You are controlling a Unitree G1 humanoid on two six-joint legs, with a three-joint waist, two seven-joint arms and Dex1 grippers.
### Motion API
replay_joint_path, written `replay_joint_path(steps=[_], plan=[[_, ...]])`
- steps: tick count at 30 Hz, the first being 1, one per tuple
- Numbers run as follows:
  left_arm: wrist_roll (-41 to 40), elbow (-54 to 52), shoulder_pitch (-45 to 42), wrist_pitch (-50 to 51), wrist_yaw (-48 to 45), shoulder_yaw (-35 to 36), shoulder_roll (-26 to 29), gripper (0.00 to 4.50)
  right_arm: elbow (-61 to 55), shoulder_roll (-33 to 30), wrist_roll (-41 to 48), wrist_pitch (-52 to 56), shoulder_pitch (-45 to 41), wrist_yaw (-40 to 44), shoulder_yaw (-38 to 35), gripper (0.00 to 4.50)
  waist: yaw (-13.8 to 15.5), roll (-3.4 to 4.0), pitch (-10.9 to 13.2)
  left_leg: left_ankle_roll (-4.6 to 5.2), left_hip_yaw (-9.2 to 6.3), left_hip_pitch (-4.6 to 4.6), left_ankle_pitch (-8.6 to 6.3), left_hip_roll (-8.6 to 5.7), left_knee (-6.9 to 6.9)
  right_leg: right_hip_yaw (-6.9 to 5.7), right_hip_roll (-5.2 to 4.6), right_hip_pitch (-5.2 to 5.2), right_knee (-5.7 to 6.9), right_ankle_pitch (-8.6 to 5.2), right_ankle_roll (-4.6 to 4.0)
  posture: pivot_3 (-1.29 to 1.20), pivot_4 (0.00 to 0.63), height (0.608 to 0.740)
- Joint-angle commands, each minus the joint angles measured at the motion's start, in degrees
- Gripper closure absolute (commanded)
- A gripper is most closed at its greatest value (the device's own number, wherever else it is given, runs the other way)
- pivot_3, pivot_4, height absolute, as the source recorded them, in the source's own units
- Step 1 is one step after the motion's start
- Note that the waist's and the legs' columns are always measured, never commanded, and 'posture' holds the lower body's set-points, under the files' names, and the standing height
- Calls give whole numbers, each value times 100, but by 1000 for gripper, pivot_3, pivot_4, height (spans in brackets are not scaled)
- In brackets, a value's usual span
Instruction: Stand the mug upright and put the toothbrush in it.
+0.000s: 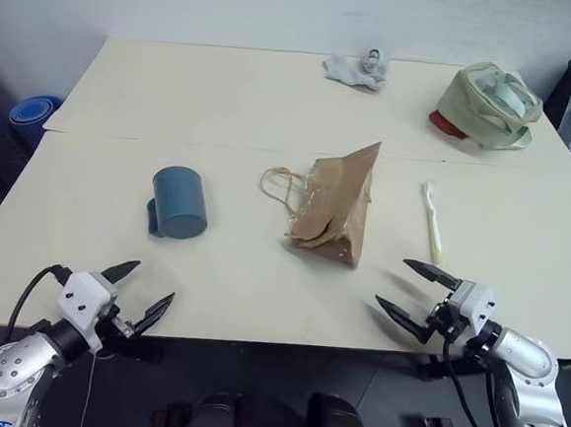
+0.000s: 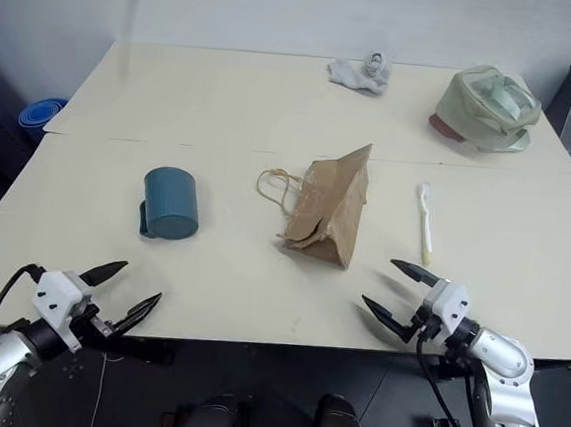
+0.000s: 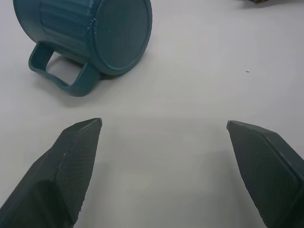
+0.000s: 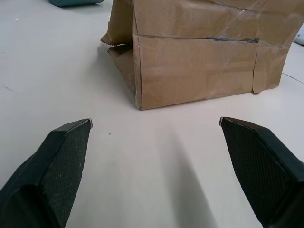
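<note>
Both grippers, left gripper (image 1: 143, 290) and right gripper (image 1: 417, 291), are hovering spread wide, holding nothing. Mug (image 1: 179, 202) is lying tipped ahead of left; toothbrush (image 1: 432, 221) is lying flat beyond right, beside unlabelled paper bag (image 1: 337, 211).

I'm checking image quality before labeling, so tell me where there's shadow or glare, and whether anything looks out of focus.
Left eye view: even light, soft shadow beside the mug, toothbrush crisp. Left wrist view: mug sharp, near fingers softer. Right wrist view: paper bag in focus, tape on it glinting, faint shadow streak on the table.
</note>
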Motion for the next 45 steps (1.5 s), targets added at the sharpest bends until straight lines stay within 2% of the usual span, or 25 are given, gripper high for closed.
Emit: replay_joint_path(steps=[1, 9, 24, 28, 31, 34, 36, 37, 38, 41, 43, 45], plan=[[-199, -254, 25, 161, -43, 11, 72, 23, -99, -94, 110, -20, 6, 41, -80, 0, -1, 0, 0, 0, 0, 0, 0, 0, 0, 0, 0, 0, 0, 0, 0, 0, 150, 740], [-875, -352, -116, 682, -267, 56, 85, 23, 3, -113, 115, -57, -46, 86, -129, 0, -2, 0, 0, 0, -1, 2, 0, 0, 0, 0, 0, 0, 4, 0, 0, 0, 150, 740], [-832, -221, -103, 469, -427, 13, 26, 23, 134, -111, 161, -17, -211, 146, -128, 0, -1, 0, 0, 0, 1, 2, 0, 0, 0, 1, 1, 0, 1, 0, 0, 0, 150, 740], [-1102, -248, -143, 506, -624, -11, -4, 23, 10, -152, 259, 156, -253, 201, -114, 0, -2, 0, 0, 0, 1, 2, 0, 0, 0, 1, 1, 0, 1, 0, 0, 0, 150, 740], [-1369, -463, -211, 776, -719, -73, 66, 23, -747, -285, 1070, 1625, -425, -231, -308, 0, -1, 2, 1, 0, 1, 2, 0, 0, 1, 1, 0, 0, 2, 0, 0, 0, 150, 740], [-1638, -772, -516, 1128, -671, -178, 167, 23, -1731, -857, 2416, 4468, -1208, -1514, -439, 0, -2, 6, 4, 0, 2, 0, 0, 2, 11, 6, -4, -4, 14, 1, -1, 0, 150, 740], [-1748, -895, -817, 1329, -631, -328, 188, 23, -1762, -1170, 3270, 6463, -2311, -2494, -333, 0, -10, 7, 4, 0, -15, 1, 0, 5, 16, 7, -9, -10, 24, 1, -10, 0, 150, 740], [-1763, -925, -927, 1389, -621, -389, 195, 23, -1703, -1245, 3528, 7112, -2731, -2808, -288, 0, -19, 8, 4, 0, -24, 3, 0, 5, 16, 7, -10, -12, 28, 1, -11, 0, 150, 740], [-1751, -963, -1046, 1431, -614, -481, 193, 23, -1507, -1266, 3498, 7813, -3282, -3075, -101, 0, -18, 8, 4, 0, -29, 6, 0, 7, 16, 7, -9, -12, 32, 1, -12, 0, 150, 740], [-1705, -1038, -1310, 1516, -538, -701, 152, 23, -766, -827, 3193, 8917, -4442, -3972, 162, 0, -17, 5, -1, -13, -30, 7, -8, 13, 10, -4, -4, -22, 53, 0, -16, 0, 150, 740], [-1684, -1050, -1373, 1544, -497, -768, 152, 23, -490, -544, 3053, 9489, -4868, -4410, 145, 0, -18, 4, -1, -15, -11, -11, -13, 13, 5, -19, 0, -38, 59, 0, -16, 0, 150, 740], [-1640, -1043, -1416, 1534, -469, -844, 151, 23, -314, -339, 2727, 9765, -5107, -4570, 424, 0, 4, 3, -3, -13, -10, -47, -13, 10, 5, -20, -1, -77, 67, 0, -15, 0, 150, 740]])
